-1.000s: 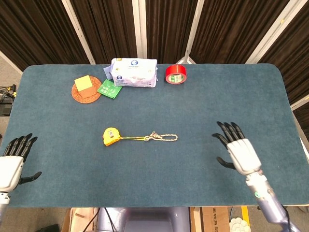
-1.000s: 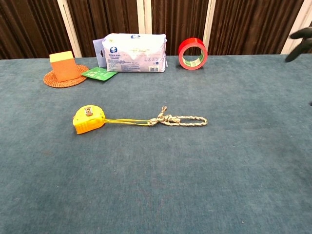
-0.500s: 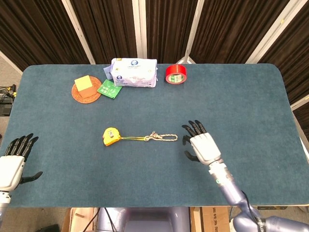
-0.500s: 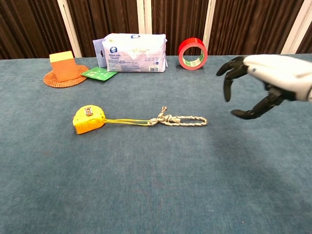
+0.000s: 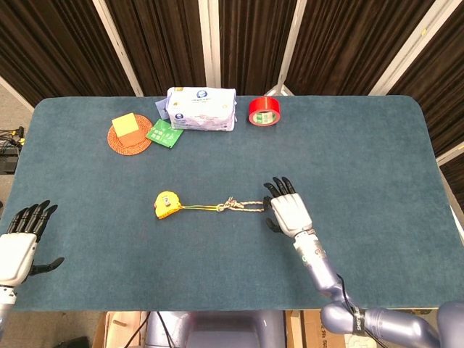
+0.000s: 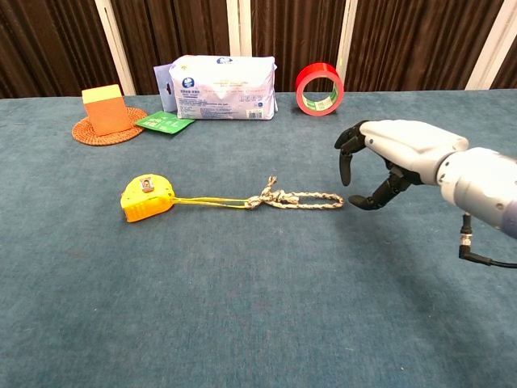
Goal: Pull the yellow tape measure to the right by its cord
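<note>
The yellow tape measure [image 5: 166, 204] [image 6: 147, 199] lies left of the table's middle. Its yellow string runs right to a knot and a pale braided cord loop [image 5: 246, 206] [image 6: 305, 199]. My right hand [image 5: 288, 211] [image 6: 393, 153] hovers just right of the loop's end, fingers spread and curved downward, thumb below, holding nothing. A small gap still separates the fingertips from the cord. My left hand [image 5: 18, 243] rests open at the near left edge, seen only in the head view.
Along the far edge stand an orange block on a woven coaster [image 5: 130, 135] [image 6: 105, 121], a green card [image 5: 164, 133], a white tissue pack [image 5: 201, 109] [image 6: 223, 98] and a red tape roll [image 5: 264, 111] [image 6: 319, 89]. Bare blue felt [image 5: 362, 152] stretches to the right.
My right hand has swept leftward from the right side of the table to the end of the cord loop and lowered. The tape measure, cord and left hand have not moved.
</note>
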Robot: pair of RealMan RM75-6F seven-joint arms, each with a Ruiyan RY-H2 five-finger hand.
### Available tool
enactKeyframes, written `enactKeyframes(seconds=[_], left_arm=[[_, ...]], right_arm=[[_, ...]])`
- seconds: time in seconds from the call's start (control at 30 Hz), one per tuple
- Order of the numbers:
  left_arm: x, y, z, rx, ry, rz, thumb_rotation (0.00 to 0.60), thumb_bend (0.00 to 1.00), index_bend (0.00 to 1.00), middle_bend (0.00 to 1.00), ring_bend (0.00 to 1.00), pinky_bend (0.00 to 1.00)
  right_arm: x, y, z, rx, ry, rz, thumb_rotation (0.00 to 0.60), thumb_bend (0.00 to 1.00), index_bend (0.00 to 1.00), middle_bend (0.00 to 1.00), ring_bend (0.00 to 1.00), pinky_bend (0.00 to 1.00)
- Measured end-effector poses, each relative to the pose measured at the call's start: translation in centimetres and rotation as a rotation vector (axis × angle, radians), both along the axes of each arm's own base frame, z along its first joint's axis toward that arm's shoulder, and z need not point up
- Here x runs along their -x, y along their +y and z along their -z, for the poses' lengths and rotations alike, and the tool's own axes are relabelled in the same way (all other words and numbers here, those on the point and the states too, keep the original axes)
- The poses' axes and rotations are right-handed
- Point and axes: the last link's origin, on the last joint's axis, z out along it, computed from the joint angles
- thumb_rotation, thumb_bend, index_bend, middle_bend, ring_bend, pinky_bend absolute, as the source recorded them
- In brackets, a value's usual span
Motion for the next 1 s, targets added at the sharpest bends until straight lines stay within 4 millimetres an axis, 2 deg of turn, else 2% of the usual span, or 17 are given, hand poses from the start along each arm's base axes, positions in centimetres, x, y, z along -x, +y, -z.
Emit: enactKeyframes(seconds=[0.4,0.77,1.0], left_arm=[[0.1,0.3,0.3,0.015,-0.007,-0.02,0.6,0.0,0.0,0.0,0.0,0.0],[0.3,0.5,0.3,0.023,-0.022,-0.042,0.6,0.0,0.0,0.0,0.0,0.0],[0.4,0.5,0.3,0.024,-0.022,-0.052,0.6,0.0,0.0,0.0,0.0,0.0]], right_arm=[[0.0,-1.2,2.7,-0.015,0.022,0.04,0.6,0.36,0.53,0.19,0.0,0.0],[0.9,-1.9,4.1,-0.009,0.041,0.076,0.6,0.36,0.53,0.19,0.0,0.0],[0.3,-2.2,4.7,0.001,0.035,0.065,0.6,0.36,0.53,0.19,0.0,0.0]])
